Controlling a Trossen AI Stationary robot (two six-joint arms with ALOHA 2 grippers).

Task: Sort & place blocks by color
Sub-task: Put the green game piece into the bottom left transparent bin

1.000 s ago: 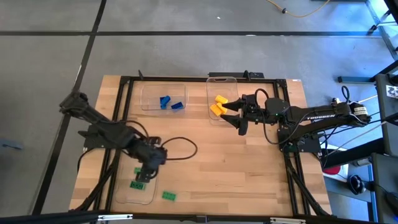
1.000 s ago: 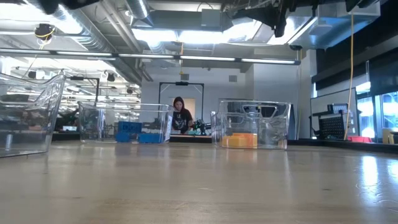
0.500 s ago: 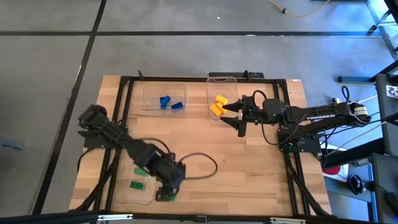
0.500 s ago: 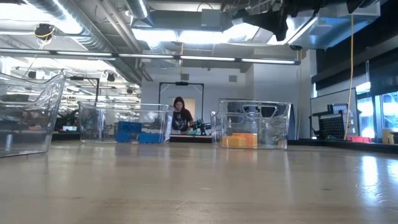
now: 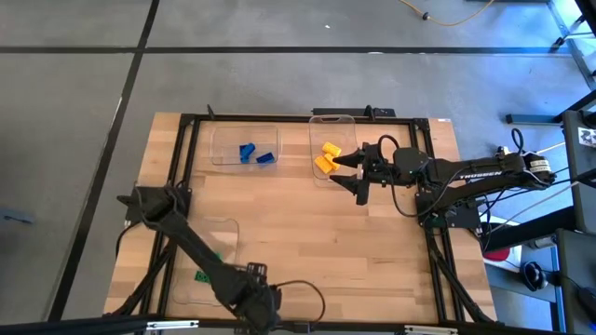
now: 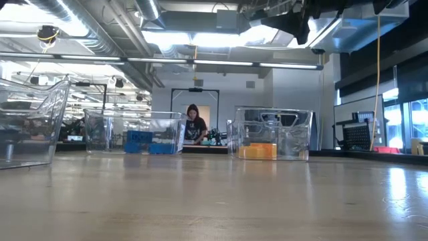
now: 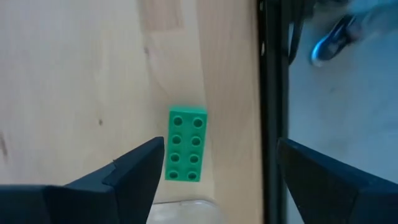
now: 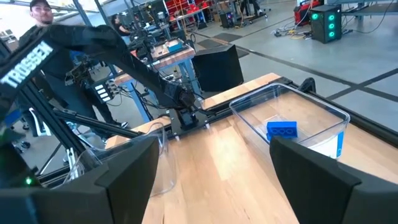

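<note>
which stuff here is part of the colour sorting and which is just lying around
Part of the job:
- blue blocks in the far tray
- yellow blocks in the tray by the right gripper
- green block loose on the wood under the open left gripper
- green block in the near tray

Just lying around:
- cables
- person in the room behind

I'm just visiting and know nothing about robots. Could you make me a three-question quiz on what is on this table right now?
1. True or false: the left gripper is clamped on the green brick.
2. Which colour of bricks lies in the tray next to the right gripper? A blue, B yellow, C green.
3. Fill in: the blue bricks lie in a clear ____ at the table's far side.

Key: 1 false, its fingers stand open with the brick lying on the wood between them. 2 B. 3 tray.
</note>
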